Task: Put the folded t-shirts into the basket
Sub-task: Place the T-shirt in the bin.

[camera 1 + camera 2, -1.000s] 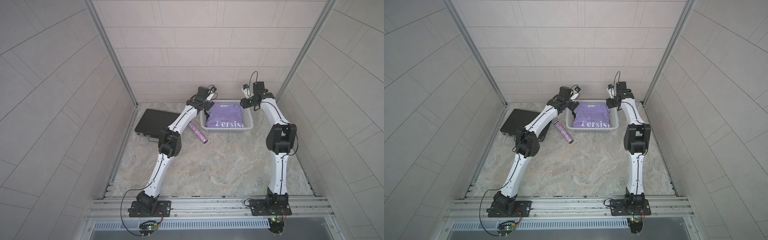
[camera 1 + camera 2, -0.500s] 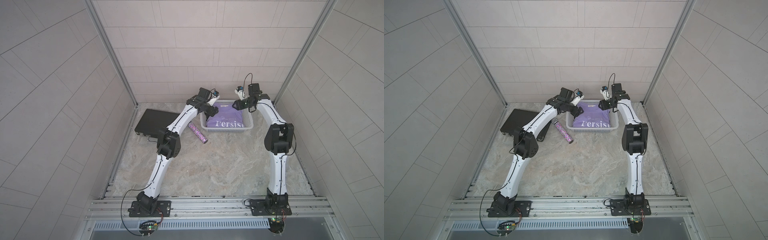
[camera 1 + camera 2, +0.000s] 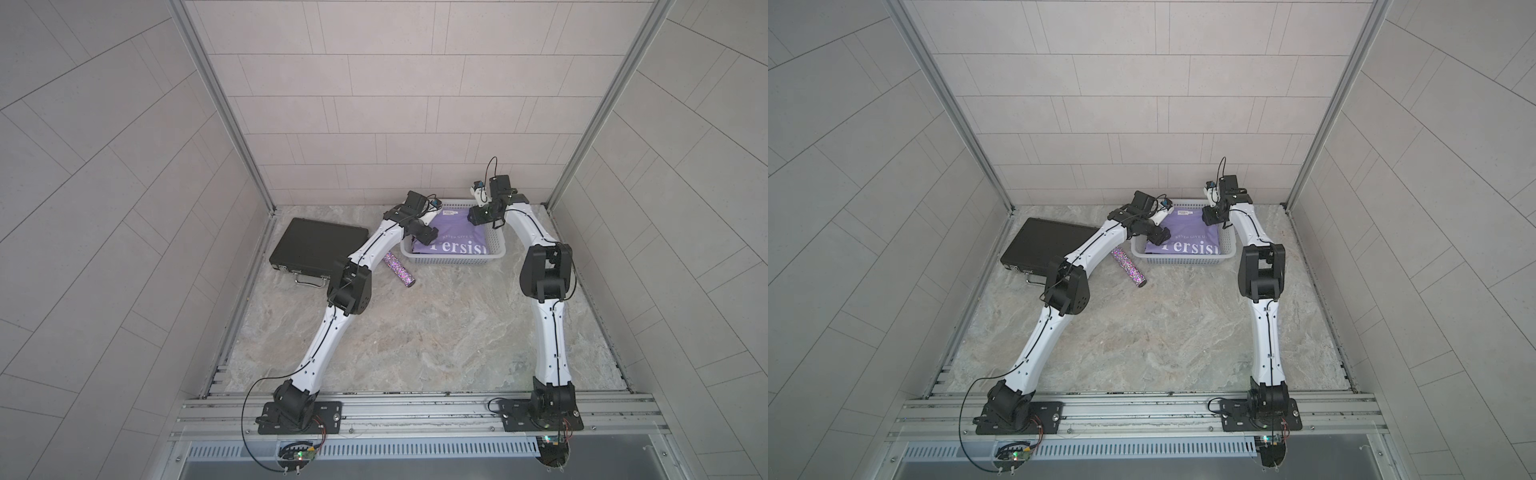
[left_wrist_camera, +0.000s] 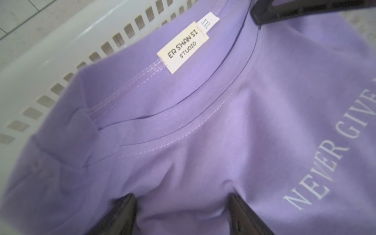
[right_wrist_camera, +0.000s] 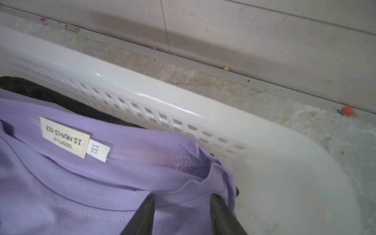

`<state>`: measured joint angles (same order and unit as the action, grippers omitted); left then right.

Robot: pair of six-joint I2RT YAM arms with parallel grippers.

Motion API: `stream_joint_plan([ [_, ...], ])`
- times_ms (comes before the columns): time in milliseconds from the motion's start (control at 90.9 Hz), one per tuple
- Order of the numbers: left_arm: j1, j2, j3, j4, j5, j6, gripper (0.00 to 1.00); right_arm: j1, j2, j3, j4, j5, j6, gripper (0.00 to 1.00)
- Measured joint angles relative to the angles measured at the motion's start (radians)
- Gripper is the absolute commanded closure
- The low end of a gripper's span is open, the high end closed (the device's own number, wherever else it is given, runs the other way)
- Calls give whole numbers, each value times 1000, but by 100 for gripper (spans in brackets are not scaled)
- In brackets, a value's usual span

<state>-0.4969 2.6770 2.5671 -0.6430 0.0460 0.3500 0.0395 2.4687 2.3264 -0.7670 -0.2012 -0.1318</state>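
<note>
Lilac shirt lies folded in the white basket at the back of the table, lettering up. A black shirt shows beneath its collar edge. The left gripper sits low over the lilac shirt near the collar, jaws wide apart with cloth between them. The right gripper is at the shirt's back corner by the basket wall. Its jaws are narrower and straddle a raised fold; whether they pinch it I cannot tell. A black case and a glittery tube lie beside the basket.
</note>
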Motion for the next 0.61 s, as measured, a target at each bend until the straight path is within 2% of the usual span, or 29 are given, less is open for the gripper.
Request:
stream_joint_plan([
  [308,-10,-21,0,-6,-65,55,17,-2,-13,60,-49,-31,-83,47],
  [605,-9,-134,15,-23,-103,62,15,-2,-233,-87,-82,-88,-120,45],
])
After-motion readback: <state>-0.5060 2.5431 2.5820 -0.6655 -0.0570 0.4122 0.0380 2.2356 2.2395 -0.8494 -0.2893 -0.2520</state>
